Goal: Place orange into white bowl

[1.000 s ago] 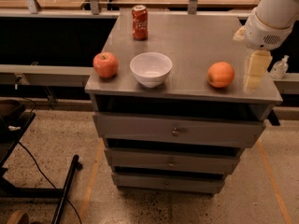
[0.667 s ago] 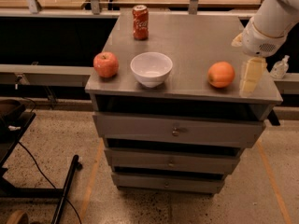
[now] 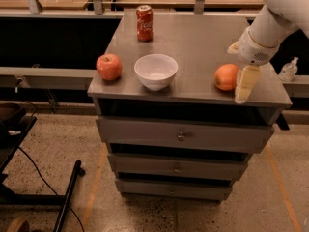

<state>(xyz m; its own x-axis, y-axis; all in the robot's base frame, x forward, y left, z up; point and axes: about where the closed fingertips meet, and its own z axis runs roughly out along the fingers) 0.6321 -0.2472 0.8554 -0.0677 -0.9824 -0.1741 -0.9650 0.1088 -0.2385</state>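
Observation:
The orange point(image 3: 226, 77) sits on the grey cabinet top point(image 3: 193, 42) near its front right. The white bowl point(image 3: 155, 71) stands empty near the front middle, apart from the orange. My gripper point(image 3: 244, 84) hangs from the white arm at the right, pointing down, with a pale finger point(image 3: 245, 83) just right of the orange and close to it. I cannot tell whether it touches the fruit.
A red-pink apple point(image 3: 109, 66) sits at the front left of the top. A red soda can point(image 3: 144, 23) stands at the back. The cabinet has drawers point(image 3: 181, 136) below. A small bottle point(image 3: 288, 70) stands on the ledge at the right. A cable lies on the floor at the left.
My gripper has moved left and a little down, from right of the orange to close beside it. The orange, bowl, apple and can have not moved.

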